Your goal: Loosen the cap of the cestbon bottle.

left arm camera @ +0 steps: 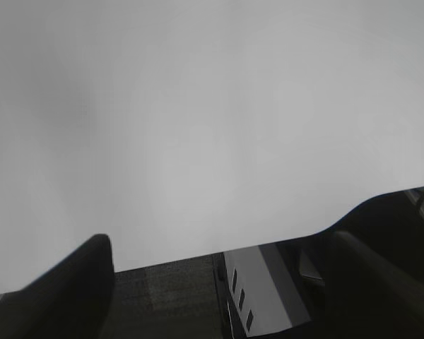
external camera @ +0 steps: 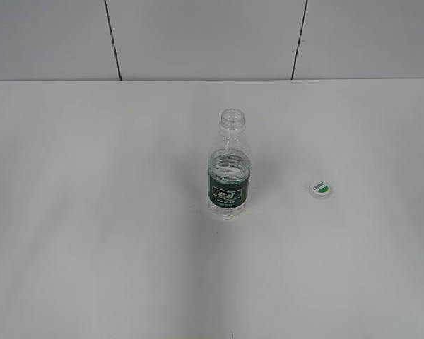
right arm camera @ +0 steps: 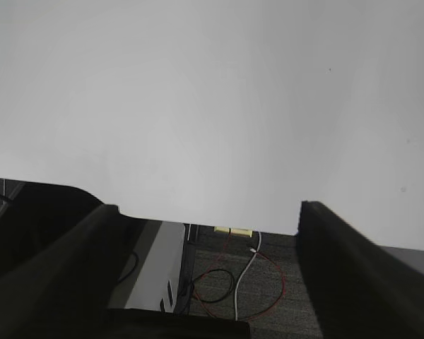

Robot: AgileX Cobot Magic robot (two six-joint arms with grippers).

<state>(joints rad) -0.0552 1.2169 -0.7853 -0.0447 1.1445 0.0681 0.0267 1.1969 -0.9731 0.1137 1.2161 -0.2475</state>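
Cestbon bottle (external camera: 229, 168) upright near the middle of the white table (external camera: 92, 233), mouth open and bare, no closure on the neck. Cap (external camera: 322, 189) lying flat on the tabletop to the right of the bottle, well apart from it, toward the right edge, green half showing. Judged from that layout: loosening step already done and gone past, cap fully off rather than merely slackened, so nothing left to twist. Neither arm visible in the exterior view. Left gripper (left arm camera: 219, 282) seen only from its own wrist camera, dark fingers (left arm camera: 71, 282) spread wide at the lower corners, nothing between them, hanging over the near table edge with floor and a grey box below. Right gripper (right arm camera: 205, 261) likewise parted and empty, fingers (right arm camera: 353, 275) framing the table edge, red and white cables on the floor beneath. Both still moving, well away from bottle and cap. Next move, if any: probably none beyond holding clear; should re-seating be wanted, a reach to the right side for the cap with one claw and a steadying grip on the bottle body with the other.
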